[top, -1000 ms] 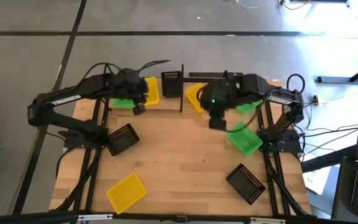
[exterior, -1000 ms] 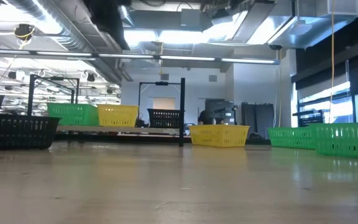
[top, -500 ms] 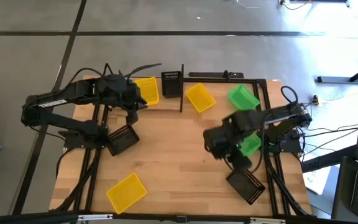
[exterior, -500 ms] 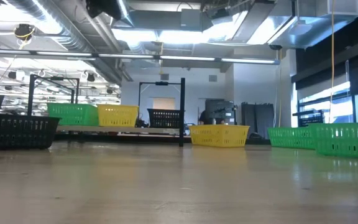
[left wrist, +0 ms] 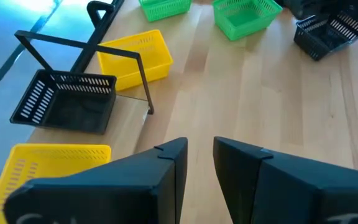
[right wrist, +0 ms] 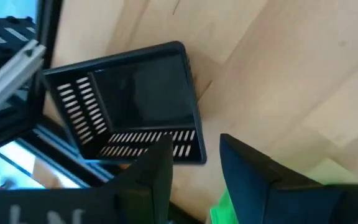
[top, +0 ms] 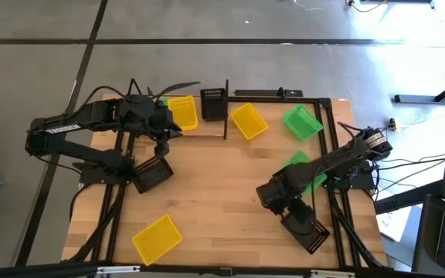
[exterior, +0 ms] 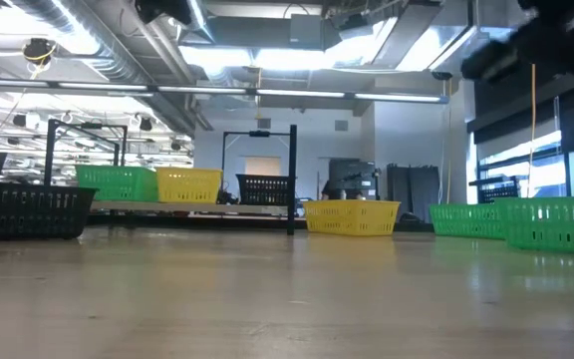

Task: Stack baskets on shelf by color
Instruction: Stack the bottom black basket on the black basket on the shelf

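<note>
In the high view my right gripper (top: 288,202) is open and hovers just beside a black basket (top: 307,226) near the table's near right corner; the right wrist view shows this basket (right wrist: 129,99) lying open side up ahead of the fingers. My left gripper (top: 164,130) is open above the table, just in front of the shelf (top: 226,108). On the shelf board stand a green basket (exterior: 118,183), a yellow basket (exterior: 189,185) and a black basket (exterior: 267,188). Loose on the table lie a yellow basket (top: 249,121), two green baskets (top: 302,122) (top: 306,176), another black basket (top: 151,171) and another yellow basket (top: 157,237).
The shelf's black posts and rods (left wrist: 79,45) stand along the far edge. My right arm (top: 338,158) crosses over the nearer green basket. Black frame rails (top: 118,201) run along both table sides. Bare wood lies in the table's middle (top: 222,185).
My right gripper has swung from the far edge, beside the loose yellow basket, across to the near right corner and now hovers by the black basket there. My left gripper has drawn back a little from the shelf toward the table's near edge. No basket has moved.
</note>
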You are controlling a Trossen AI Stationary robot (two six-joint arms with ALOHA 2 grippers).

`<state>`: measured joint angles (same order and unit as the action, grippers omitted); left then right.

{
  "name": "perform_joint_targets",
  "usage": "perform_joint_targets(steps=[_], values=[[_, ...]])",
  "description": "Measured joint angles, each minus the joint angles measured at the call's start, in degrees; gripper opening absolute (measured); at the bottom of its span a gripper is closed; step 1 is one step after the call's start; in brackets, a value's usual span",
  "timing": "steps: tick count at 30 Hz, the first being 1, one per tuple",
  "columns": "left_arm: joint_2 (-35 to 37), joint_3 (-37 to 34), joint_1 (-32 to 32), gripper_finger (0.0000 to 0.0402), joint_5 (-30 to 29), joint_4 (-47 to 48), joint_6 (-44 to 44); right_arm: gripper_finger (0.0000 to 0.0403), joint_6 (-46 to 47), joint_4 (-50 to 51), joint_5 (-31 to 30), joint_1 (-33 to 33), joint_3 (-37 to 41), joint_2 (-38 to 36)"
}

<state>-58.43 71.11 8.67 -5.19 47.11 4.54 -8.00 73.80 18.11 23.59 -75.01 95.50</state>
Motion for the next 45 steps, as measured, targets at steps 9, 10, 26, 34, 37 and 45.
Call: perform_joint_targets(steps=[9,10,26,34,37,45], values=[[0.0,0.0,0.0,0.007,0.0,-0.1,0.0,0.013,0.5,-9.4,0.2,1.5,10.0,0.0],[0.0,0.0,0.0,0.007,0.0,-0.1,0.0,0.013,0.6,-10.2,0.7,1.6,10.9,0.0],[0.0,0.0,0.0,0.007,0.0,-0.2,2.8,0.0125,12.1,-25.5,0.9,2.5,23.0,0.1],[0.0,0.0,0.0,0.007,0.0,-0.3,3.0,0.0014,18.3,-27.7,0.5,2.4,21.1,0.1],[0.0,0.0,0.0,0.007,0.0,-0.3,3.0,0.0007,21.9,-27.5,2.3,2.0,19.3,0.1],[0.0,0.0,0.0,0.007,0.0,-0.3,3.0,0.0002,28.7,-20.0,6.0,-2.5,7.1,0.1]])
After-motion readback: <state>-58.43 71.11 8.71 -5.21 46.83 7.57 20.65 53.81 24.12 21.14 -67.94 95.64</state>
